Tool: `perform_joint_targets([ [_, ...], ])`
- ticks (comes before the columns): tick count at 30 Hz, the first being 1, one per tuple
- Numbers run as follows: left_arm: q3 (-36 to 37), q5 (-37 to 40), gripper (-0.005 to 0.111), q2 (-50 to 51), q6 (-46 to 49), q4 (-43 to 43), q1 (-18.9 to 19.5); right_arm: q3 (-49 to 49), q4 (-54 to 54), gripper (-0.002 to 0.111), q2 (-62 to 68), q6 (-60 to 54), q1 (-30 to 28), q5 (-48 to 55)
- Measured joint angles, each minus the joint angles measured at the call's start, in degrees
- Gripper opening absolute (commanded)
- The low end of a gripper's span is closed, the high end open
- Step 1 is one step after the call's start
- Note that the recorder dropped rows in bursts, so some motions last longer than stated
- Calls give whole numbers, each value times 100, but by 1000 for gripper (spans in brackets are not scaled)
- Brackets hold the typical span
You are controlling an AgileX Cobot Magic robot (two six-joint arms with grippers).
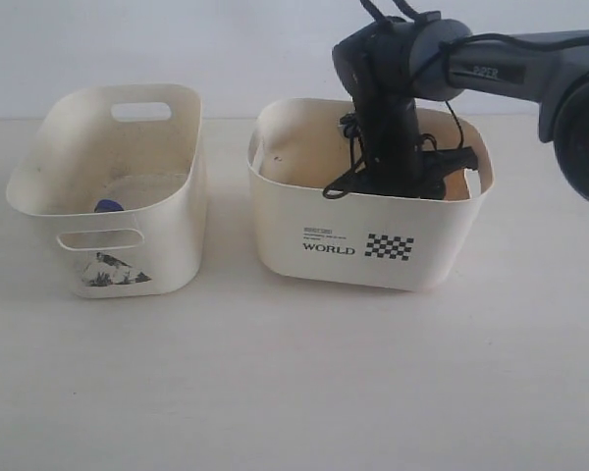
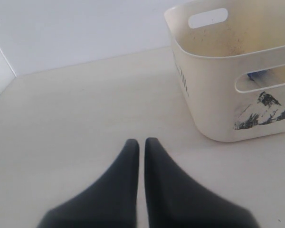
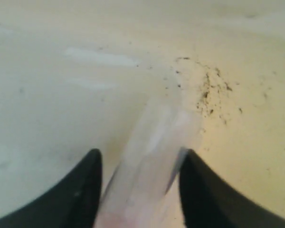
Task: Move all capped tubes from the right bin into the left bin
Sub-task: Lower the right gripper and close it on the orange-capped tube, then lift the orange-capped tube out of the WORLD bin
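Observation:
My right gripper reaches down inside the right bin, the wide cream one marked "WORLD". Its fingers stand apart on either side of a clear tube lying on the bin floor; one finger touches the tube and a thin gap shows at the other. The tube's cap is hidden. In the exterior view the bin wall hides these fingertips. A blue-capped tube lies in the left bin, its cap also showing through the slot handle. My left gripper is shut and empty above the table beside the left bin.
The right arm with its looped black cables fills the middle of the right bin. Dark specks dot that bin's floor. A white wall runs behind the table.

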Motion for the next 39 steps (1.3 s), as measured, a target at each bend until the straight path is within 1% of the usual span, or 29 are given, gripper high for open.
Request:
perform_joint_targets([
  [1, 0, 0, 4, 0, 0, 0, 0, -27, 152, 0, -25, -44, 0, -71],
  [3, 0, 0, 4, 0, 0, 0, 0, -7, 690, 0, 51, -134, 11, -286],
  [7, 0, 0, 4, 0, 0, 0, 0, 18, 887, 0, 85, -175, 45, -303],
  [14, 0, 0, 4, 0, 0, 0, 0, 93, 946, 0, -100, -253, 49, -341],
  [19, 0, 0, 4, 0, 0, 0, 0, 116, 958, 0, -605, -339, 59, -391],
  [25, 0, 0, 4, 0, 0, 0, 0, 116, 679, 0, -1176, -410, 59, -413],
  [33, 0, 0, 4, 0, 0, 0, 0, 116, 613, 0, -1231, -580, 59, -355],
  [39, 0, 0, 4, 0, 0, 0, 0, 128, 532, 0, -1418, -635, 132, -857],
])
